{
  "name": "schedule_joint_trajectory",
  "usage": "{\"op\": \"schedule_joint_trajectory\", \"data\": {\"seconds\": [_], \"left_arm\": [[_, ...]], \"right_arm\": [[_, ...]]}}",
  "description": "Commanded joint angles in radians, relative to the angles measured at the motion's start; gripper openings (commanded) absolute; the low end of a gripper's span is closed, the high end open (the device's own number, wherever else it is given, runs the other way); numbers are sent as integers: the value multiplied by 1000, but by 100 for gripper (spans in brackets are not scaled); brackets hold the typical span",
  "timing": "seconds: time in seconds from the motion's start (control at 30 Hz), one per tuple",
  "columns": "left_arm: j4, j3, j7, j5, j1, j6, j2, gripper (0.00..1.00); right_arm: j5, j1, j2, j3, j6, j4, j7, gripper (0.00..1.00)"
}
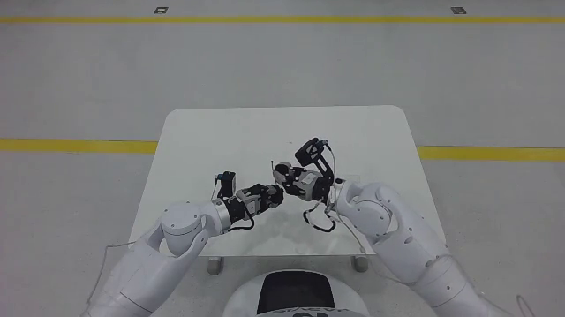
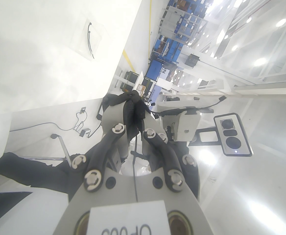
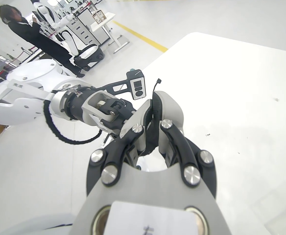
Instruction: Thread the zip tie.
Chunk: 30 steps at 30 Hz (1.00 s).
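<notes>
My right pincer point(image 3: 155, 105) grasps the zip tie point(image 3: 159, 81) above the table point(image 1: 221, 140). My left pincer point(image 2: 133, 101), clenched, sits close at its eight o'clock.

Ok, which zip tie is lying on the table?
The bagged tie, curved inside a clear bag flat on the table. The held tie is pinched in the right gripper, head poking past the fingertips.
</notes>
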Motion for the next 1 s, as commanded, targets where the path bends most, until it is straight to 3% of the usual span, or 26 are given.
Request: {"op": "schedule_joint_trajectory", "data": {"seconds": [0.0,0.97], "left_arm": [[0,0,0,0,0,0,0,0],[0,0,0,0,0,0,0,0]], "right_arm": [[3,2,2,-1,0,6,0,0],[-27,-33,23,52,27,9,2,0]]}}
